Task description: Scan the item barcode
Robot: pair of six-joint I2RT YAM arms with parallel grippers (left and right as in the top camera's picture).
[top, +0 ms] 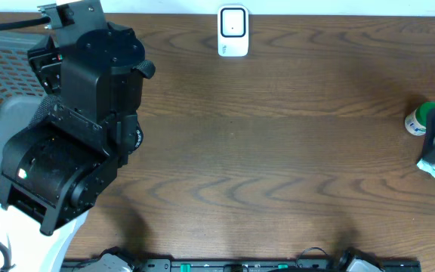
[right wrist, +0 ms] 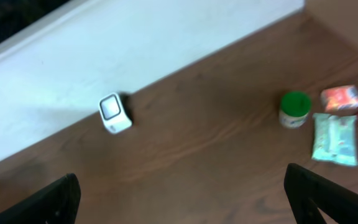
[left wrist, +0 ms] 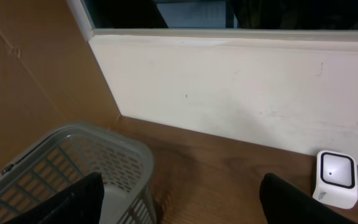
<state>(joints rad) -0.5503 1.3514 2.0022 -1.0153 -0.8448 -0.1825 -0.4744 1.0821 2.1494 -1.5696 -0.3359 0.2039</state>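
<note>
**While both grippers are held wide and empty, nothing is being scanned**

The left gripper (left wrist: 180, 202) is seen spread wide near a grey basket (left wrist: 107, 152). The right gripper (right wrist: 185, 200) is likewise spread wide. A green-lidded jar (right wrist: 294, 109) and a pale packet (right wrist: 334, 138) are found by the table's (top: 278, 151) right edge, well apart from the white scanner (top: 232, 31).

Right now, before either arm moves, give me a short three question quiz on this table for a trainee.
1. True or false: the right gripper holds the green-lidded jar.
2. Fill in: the white barcode scanner stands close to the back ___.
3. Which wrist camera shows the grey basket?
Key: 1 false, the right gripper is open and the green-lidded jar stands on the table; 2 wall; 3 left.
</note>
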